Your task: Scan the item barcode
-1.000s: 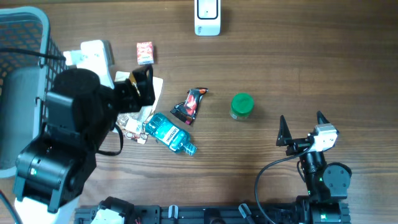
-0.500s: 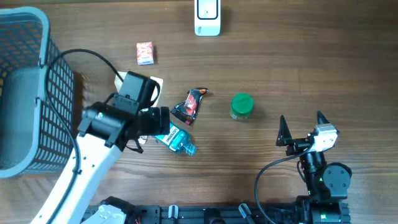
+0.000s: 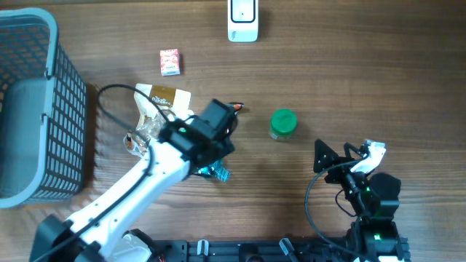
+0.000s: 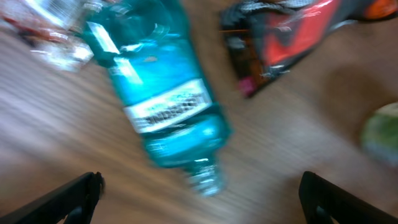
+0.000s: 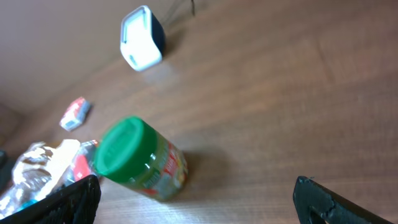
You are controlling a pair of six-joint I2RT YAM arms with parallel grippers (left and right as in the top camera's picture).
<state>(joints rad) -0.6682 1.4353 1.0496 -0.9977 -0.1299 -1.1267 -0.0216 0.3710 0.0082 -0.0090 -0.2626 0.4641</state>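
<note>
Over the table (image 3: pixel 364 73) from above, it's warm brown wood grain, matte, and the tabletop fills the frame; far left stands a grey plastic basket (image 3: pixel 69 109) with meshed walls and a smooth grey floor, and top centre sits the white, rounded scanner (image 3: pixel 242 20). A small red box (image 3: pixel 170 62) lies flat off to the scanner's left, and crinkly clear-and-tan packets (image 3: pixel 156 105) are heaped near the basket. The left arm (image 3: pixel 145 185) reaches across them, its wrist covering most of a teal bottle (image 3: pixel 218 173) and a black-and-red snack packet (image 3: pixel 234 109), and a green-lidded jar (image 3: pixel 283 124) stands upright just to the right, alone. Down to the left wrist now, blurred: the left gripper (image 4: pixel 200 180) has its jaws spread wide, touching nothing. The see-through bottle lies on its side on the wood beneath them, white label band up, cap end toward the camera, with the glossy snack packet just beside it at upper right. Across to the right wrist: the right gripper (image 5: pixel 196 183) also has its jaws wide apart, empty. The jar is upright ahead, its yellow-and-red label hiding the contents, and the scanner is well beyond it on bare wood
</note>
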